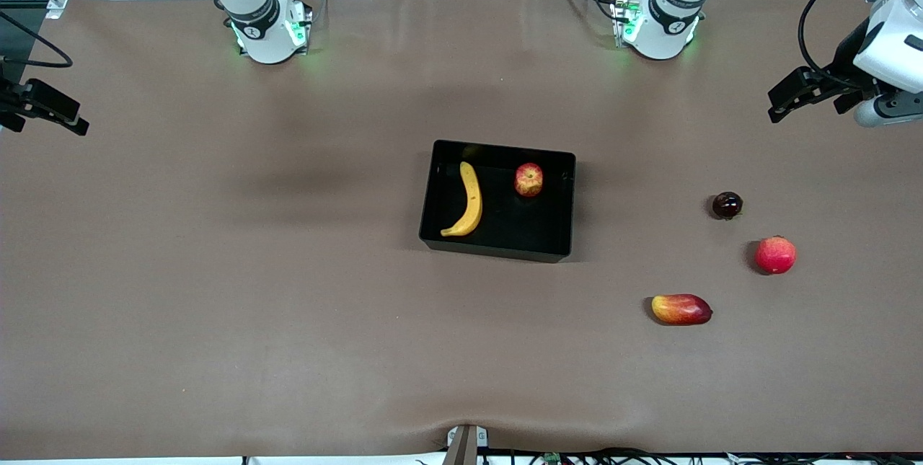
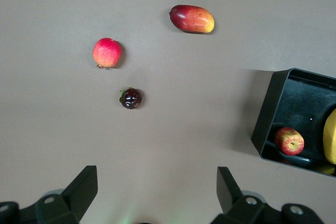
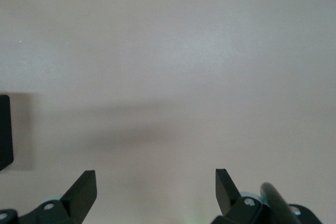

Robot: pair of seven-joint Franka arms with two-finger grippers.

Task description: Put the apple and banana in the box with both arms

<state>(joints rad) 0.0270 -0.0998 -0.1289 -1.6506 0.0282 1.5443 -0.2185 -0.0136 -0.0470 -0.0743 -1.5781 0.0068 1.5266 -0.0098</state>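
Note:
The black box [image 1: 526, 227] sits mid-table. Inside it, the yellow banana [image 1: 467, 200] lies along the wall toward the right arm's end. The red-and-yellow apple [image 1: 528, 179] rests in the corner toward the left arm's base. My left gripper [image 1: 807, 108] hangs open and empty over the left arm's end of the table. Its wrist view shows the gripper [image 2: 157, 182] above bare mat, with the box [image 2: 270, 114], apple [image 2: 289, 140] and a bit of banana [image 2: 331, 137] off to one side. My right gripper [image 1: 47, 122] hangs open and empty over the right arm's end; its wrist view shows the gripper [image 3: 156, 184] and a box edge [image 3: 4, 129].
Three loose fruits lie between the box and the left arm's end: a dark round fruit [image 1: 727, 205], a red-pink round fruit [image 1: 775, 254] and, nearest the front camera, a red-yellow mango-like fruit [image 1: 681, 308]. All three show in the left wrist view [image 2: 131, 98].

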